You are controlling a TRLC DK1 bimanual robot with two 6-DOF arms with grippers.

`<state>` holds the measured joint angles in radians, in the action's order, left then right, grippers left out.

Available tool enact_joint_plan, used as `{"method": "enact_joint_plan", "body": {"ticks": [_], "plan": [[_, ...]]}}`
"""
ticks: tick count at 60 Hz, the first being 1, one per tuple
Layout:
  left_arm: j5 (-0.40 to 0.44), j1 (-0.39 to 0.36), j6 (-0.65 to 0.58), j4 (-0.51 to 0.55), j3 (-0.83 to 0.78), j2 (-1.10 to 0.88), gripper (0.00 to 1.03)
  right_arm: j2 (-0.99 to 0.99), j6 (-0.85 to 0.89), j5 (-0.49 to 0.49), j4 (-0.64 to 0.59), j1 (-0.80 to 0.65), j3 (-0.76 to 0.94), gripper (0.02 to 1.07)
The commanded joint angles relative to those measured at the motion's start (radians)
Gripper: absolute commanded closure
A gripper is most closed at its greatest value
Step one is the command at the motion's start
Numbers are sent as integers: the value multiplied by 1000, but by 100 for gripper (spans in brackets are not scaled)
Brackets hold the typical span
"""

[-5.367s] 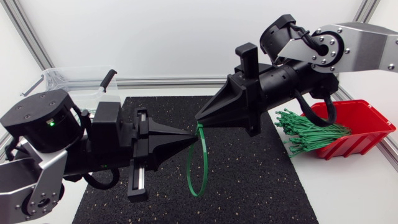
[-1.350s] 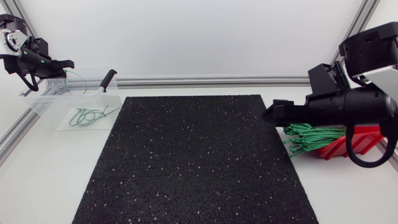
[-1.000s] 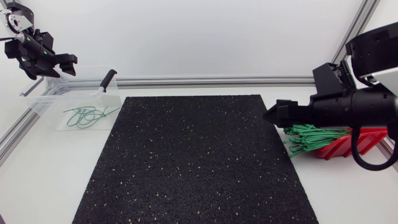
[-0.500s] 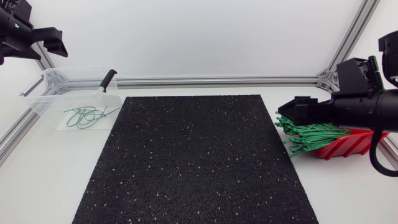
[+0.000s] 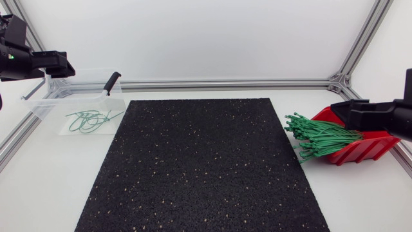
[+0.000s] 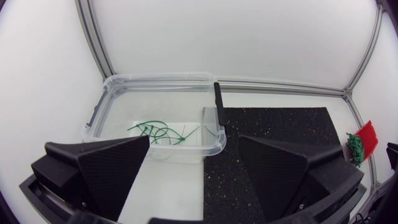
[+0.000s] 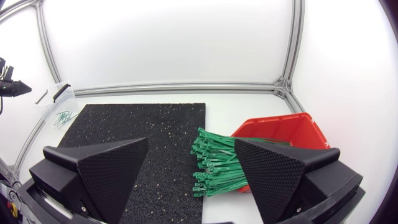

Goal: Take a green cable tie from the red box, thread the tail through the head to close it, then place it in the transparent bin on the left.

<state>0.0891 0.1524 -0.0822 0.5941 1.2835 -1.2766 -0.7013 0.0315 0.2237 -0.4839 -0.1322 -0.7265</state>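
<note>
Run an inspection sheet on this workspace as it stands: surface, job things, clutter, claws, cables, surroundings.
Surface: white table with a black speckled mat in the middle.
Job's things: red box at the right, green cable ties spilling from it toward the mat; transparent bin at the left holding looped ties.
Clutter: nothing seen.
Claws: left claw open, empty, bin ahead of it; right claw open, empty, red box ahead of it.
Cables: nothing seen.
Surroundings: aluminium frame rail along the table's far edge.
</note>
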Motion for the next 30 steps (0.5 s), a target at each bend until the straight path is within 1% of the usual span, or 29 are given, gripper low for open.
{"method": "enact_joint_plan", "body": {"ticks": [1,7,12,15,18,22,30], "plan": [[3,-10,7,-63,-99,106,4,52,28,6,27,-23,52,6],[3,-20,12,-126,-204,180,4,98,28,6,48,-33,101,6],[3,-25,12,-234,-323,247,4,148,30,3,79,-41,151,6],[3,-31,12,-281,-381,281,4,175,30,3,82,-43,174,6],[3,-43,16,-307,-431,309,4,206,30,3,85,-43,197,6],[3,-48,24,-367,-501,352,4,252,30,3,91,-43,225,6],[3,-76,27,-465,-642,479,4,313,22,-26,141,-20,292,6]]}}
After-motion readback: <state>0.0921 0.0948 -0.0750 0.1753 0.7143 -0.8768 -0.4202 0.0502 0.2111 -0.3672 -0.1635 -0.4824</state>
